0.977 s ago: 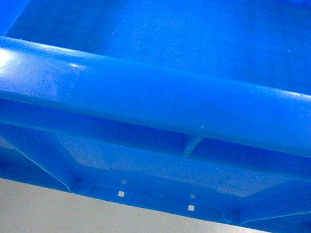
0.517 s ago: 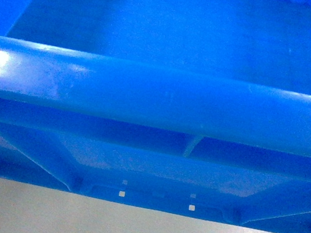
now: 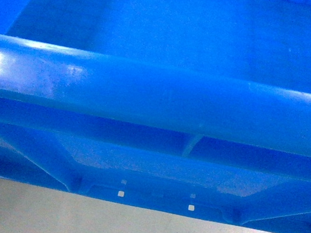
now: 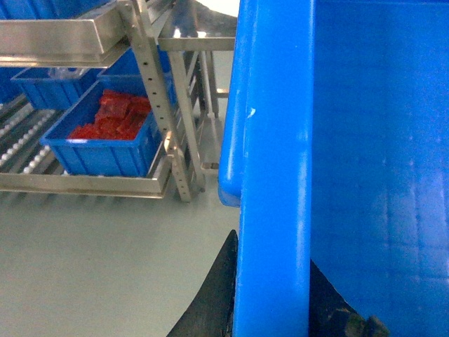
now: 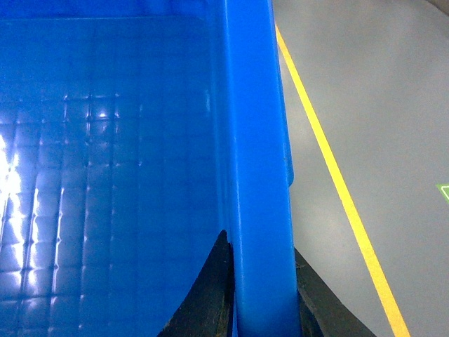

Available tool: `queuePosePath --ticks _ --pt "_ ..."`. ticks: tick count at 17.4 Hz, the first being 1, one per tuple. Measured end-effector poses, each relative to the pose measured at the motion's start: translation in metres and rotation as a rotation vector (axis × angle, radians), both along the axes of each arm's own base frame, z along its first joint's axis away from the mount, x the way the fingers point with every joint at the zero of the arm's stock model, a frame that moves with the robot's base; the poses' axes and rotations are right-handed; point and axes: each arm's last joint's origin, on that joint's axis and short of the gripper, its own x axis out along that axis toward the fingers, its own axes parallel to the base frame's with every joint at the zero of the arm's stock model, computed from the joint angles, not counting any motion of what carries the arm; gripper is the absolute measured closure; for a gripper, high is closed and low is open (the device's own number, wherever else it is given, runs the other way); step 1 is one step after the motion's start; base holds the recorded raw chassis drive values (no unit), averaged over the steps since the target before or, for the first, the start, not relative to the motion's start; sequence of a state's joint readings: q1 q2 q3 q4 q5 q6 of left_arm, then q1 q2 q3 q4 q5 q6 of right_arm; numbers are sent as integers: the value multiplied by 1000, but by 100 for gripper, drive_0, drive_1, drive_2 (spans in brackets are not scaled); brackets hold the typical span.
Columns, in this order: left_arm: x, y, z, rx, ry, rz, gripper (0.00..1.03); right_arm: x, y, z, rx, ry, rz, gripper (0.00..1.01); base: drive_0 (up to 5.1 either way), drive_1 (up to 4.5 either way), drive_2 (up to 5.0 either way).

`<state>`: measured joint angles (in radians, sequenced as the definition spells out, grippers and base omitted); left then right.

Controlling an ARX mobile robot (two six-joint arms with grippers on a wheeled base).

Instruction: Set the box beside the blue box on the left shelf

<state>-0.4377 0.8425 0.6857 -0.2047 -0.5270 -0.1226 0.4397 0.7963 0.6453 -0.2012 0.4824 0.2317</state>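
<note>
Grey floor (image 5: 365,84) below pincer-clamped box (image 3: 158,96) rim.

No readable text, labels, brands or numbers anywhere.

Warehouse: steel roller racks (image 4: 42,151) (stocked blue bins (image 4: 105,140)), yellow line (image 5: 337,189) on floor.

A grey floor (image 3: 125,230) lies below, with a yellow line (image 5: 330,175) running across it on the right. Far left, a smaller blue bin (image 4: 105,151) holds red pieces (image 4: 112,119). Just right of it rises a perforated steel upright (image 4: 165,112), under a steel tray (image 4: 56,38).
</note>
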Motion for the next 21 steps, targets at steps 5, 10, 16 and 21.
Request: queuePosePath --ticks 5,10,16,21 --pt "1 -1 -2 5 14 -2 92 1 0 -1 -5 9 0 90 -4 109 -117" --pt "1 -1 0 -2 1 -4 92 -1 0 0 -2 -2 -3 90 -490 255 255" --pt "1 0 0 0 2 -2 92 0 0 0 -2 1 -3 90 -495 251 251" --pt "0 0 0 0 2 -1 92 0 0 0 -1 1 -1 90 -500 244 244"
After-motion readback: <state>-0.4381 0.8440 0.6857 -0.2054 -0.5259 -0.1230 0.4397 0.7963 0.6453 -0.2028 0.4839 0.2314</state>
